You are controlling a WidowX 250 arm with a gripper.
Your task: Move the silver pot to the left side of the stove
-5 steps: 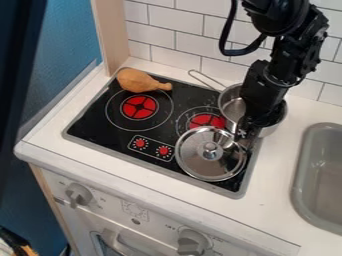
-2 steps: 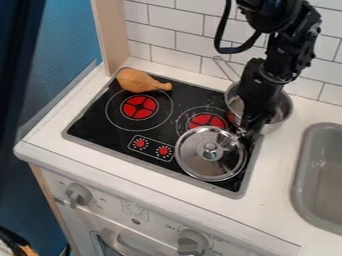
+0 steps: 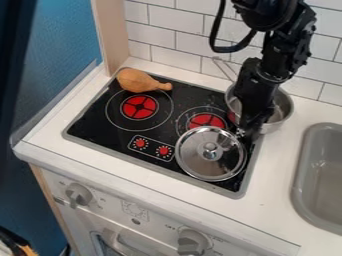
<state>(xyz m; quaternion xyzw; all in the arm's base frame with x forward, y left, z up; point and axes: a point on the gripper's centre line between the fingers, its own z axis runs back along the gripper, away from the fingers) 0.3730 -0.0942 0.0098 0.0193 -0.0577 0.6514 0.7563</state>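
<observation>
The silver pot (image 3: 283, 105) sits at two o'clock of the stove (image 3: 100, 125), the gripper (image 3: 246, 131) at its seven o'clock. Grasping seems the present step; I cannot tell its opening or hold. Next, it should secure the pot, then carry toward ten o'clock.

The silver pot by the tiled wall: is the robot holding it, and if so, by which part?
It can't be told for sure. The gripper is at the near rim of the silver pot, but whether it grips there is unclear.
</observation>
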